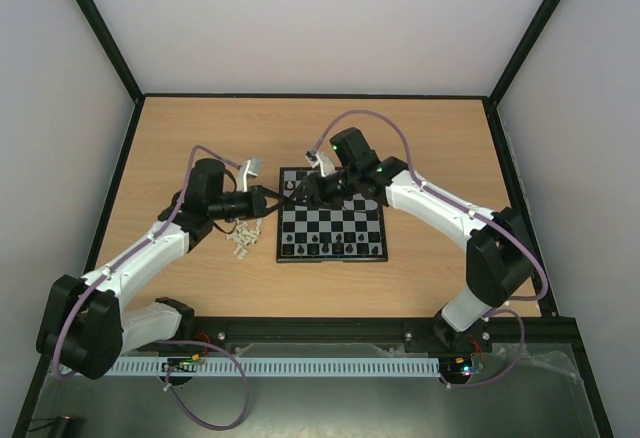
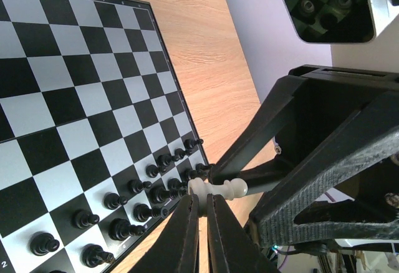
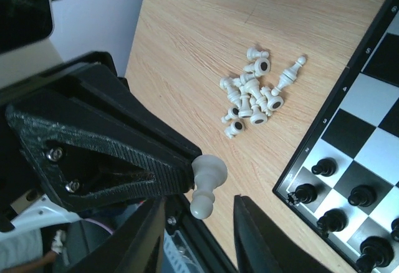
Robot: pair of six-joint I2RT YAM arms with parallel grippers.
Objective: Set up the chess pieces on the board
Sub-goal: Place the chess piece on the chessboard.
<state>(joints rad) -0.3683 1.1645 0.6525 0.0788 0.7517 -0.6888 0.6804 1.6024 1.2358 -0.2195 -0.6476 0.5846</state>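
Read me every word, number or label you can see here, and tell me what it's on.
"2": on the border of the board, bottom left of the left wrist view.
The other edge marks on that border: too small and blurred to read.
Nothing else shows any text.

Jaws on left arm (image 1: 150, 248) pinched together, on right arm (image 1: 440, 208) apart.

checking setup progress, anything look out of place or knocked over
Yes: the white chess pieces lie toppled in a heap on the table beside the board. The black pieces stand upright in two rows. The left gripper holds one white piece.
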